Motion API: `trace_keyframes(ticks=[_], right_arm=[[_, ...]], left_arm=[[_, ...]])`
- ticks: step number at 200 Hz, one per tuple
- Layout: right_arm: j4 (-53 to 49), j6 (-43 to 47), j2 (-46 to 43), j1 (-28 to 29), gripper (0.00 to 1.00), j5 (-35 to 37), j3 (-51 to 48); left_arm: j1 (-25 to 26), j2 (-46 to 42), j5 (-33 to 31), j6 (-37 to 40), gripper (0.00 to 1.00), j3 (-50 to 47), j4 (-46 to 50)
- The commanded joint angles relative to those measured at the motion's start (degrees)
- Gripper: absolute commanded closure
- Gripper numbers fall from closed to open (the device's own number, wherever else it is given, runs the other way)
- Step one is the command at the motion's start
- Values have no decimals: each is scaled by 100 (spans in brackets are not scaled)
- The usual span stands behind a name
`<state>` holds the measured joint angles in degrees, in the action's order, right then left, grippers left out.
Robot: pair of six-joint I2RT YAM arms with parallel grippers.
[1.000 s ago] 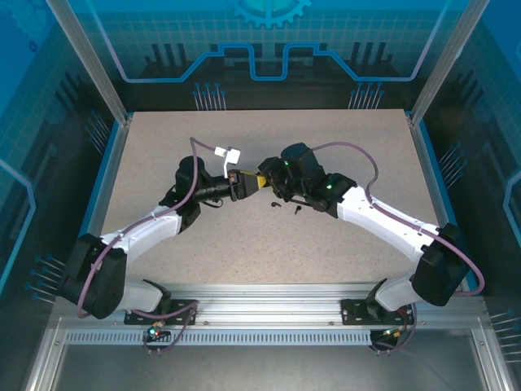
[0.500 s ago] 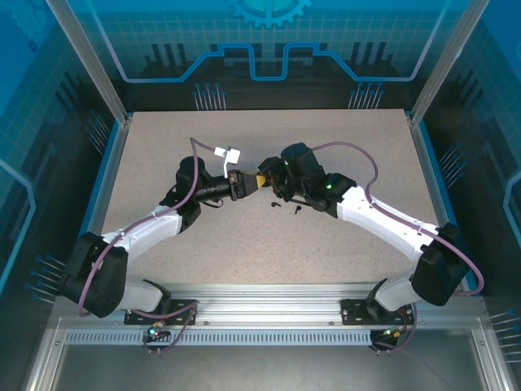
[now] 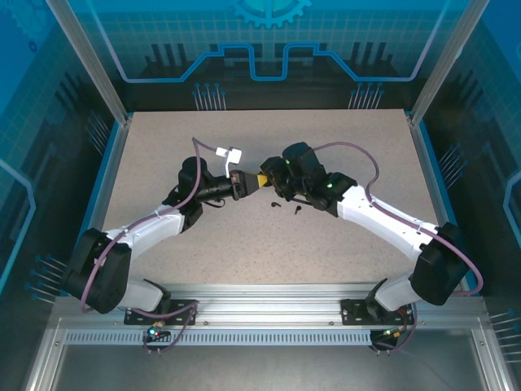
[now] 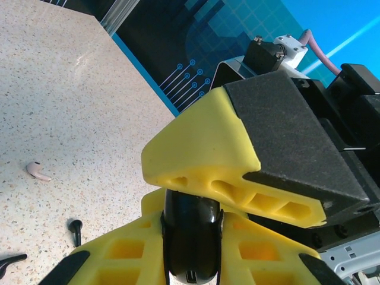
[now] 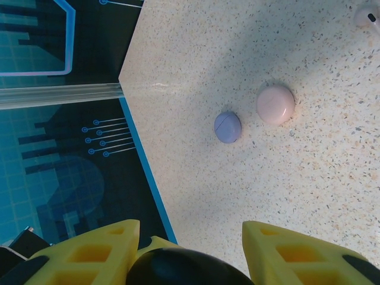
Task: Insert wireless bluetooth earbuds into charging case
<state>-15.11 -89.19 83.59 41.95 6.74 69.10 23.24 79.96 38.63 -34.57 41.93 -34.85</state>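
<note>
A black charging case is held off the table by my left gripper, whose yellow fingers are shut on its sides. The grippers meet at mid-table, left gripper facing right gripper. My right gripper is also closed on the black case, with one right finger lying over the case's top. On the table lie a pale pink earbud and two black earbuds. From above, the black earbuds sit just below the grippers.
A lavender round case and a pale pink round case lie shut, side by side on the speckled table. The blue table edge runs close to them. A white cable tag sticks up above the left wrist.
The left arm has shifted very slightly; both grippers stay together around the black case.
</note>
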Motion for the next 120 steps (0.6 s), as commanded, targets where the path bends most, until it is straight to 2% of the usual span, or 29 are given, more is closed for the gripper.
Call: trace_keyframes(ticks=[1, 22, 38, 94, 120], right_arm=[[113, 65, -49, -44, 47, -134, -72], [20, 233, -171, -183, 28, -138, -63], [-154, 476, -343, -324, 21, -112, -55], [-685, 1942, -1484, -928, 18, -85, -616], [-647, 3095, -1822, -1185, 19, -555, -892]], left_arm=[[161, 103, 83, 21, 100, 91, -216], [160, 99, 66, 10, 100, 63, -218], [158, 73, 39, 20, 100, 31, -185], [132, -60, -9, 170, 100, 16, 52], [127, -77, 54, 194, 100, 87, 166]])
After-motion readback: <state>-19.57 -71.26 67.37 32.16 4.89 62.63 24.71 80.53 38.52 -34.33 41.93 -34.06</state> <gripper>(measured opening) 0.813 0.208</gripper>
